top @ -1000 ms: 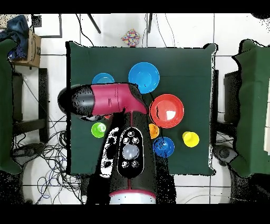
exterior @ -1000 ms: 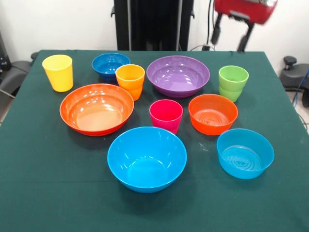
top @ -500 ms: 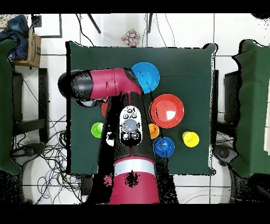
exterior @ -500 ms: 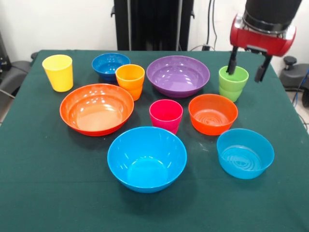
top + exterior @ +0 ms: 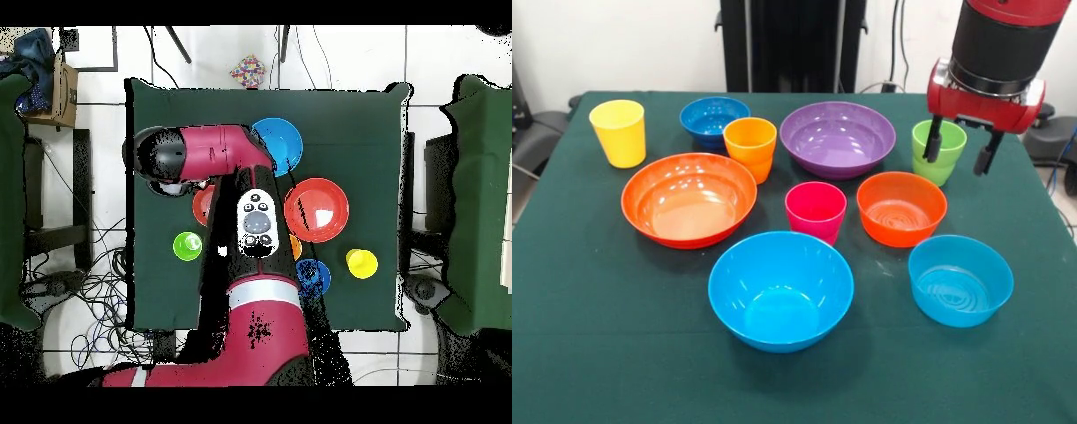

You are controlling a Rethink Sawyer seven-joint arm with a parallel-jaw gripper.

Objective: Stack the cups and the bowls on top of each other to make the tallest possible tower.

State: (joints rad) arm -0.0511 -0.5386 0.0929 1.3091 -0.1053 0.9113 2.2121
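Note:
My gripper (image 5: 956,163) hangs open and empty at the table's right side. In the front view its left finger (image 5: 934,146) overlaps the light green cup (image 5: 952,140) and the right finger hangs just right of it; I cannot tell its height above the cup. The yellow cup (image 5: 618,132), orange cup (image 5: 749,146) and pink cup (image 5: 815,210) stand apart. So do the bowls: large orange (image 5: 689,199), large light-blue (image 5: 780,290), purple (image 5: 838,137), small orange (image 5: 901,208), small light-blue (image 5: 960,281) and dark-blue (image 5: 713,117). Nothing is stacked.
All the ware stands upright on a dark green table (image 5: 600,336). In the overhead view the red arm (image 5: 215,160) covers the purple bowl, the pink cup and the small light-blue bowl; the green cup (image 5: 187,245) shows beside it.
The arm has come down. The open gripper has dropped from above the green cup to level with it in the front view. No cup or bowl has moved.

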